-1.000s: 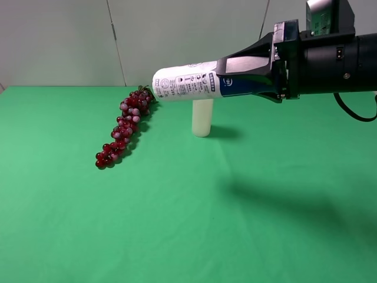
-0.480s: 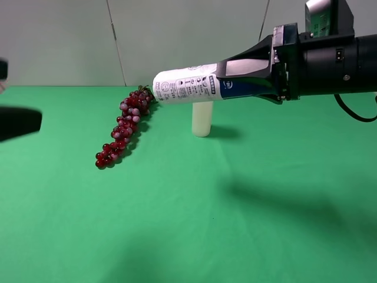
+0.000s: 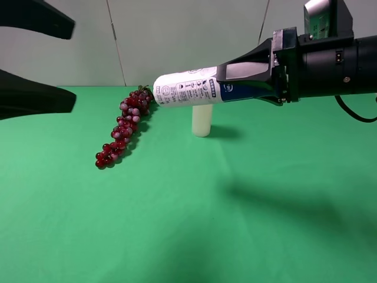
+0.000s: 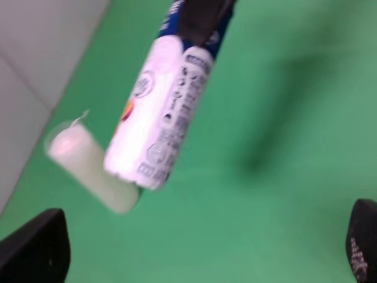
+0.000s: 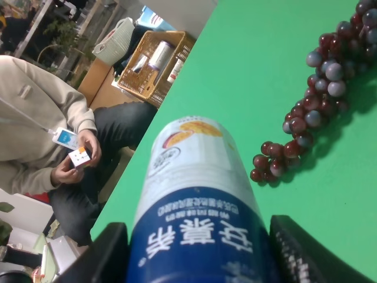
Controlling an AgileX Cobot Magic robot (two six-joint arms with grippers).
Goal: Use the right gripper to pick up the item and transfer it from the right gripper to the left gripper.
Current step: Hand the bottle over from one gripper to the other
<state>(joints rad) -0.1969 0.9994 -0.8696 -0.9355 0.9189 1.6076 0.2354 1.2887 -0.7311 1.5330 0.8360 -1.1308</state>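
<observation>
My right gripper (image 3: 222, 82) is shut on the blue upper half of the bottle (image 3: 185, 87) and holds it level in the air, white base pointing left. My left gripper (image 3: 74, 65) is open at the left edge, its two black fingers (image 3: 35, 100) spread one above the other, well apart from the bottle's base. In the left wrist view the bottle (image 4: 165, 112) hangs ahead between the open fingers (image 4: 35, 253). In the right wrist view the bottle (image 5: 197, 177) fills the space between both fingers (image 5: 300, 247).
A bunch of dark red grapes (image 3: 123, 127) lies on the green cloth (image 3: 188, 212) left of centre. A white candle (image 3: 202, 118) stands upright behind and below the bottle. A seated person (image 5: 41, 135) and a basket (image 5: 150, 62) are beyond the table edge.
My left gripper has come into view from the left edge, risen and moved, still open, toward the bottle. The right gripper and bottle have hardly moved.
</observation>
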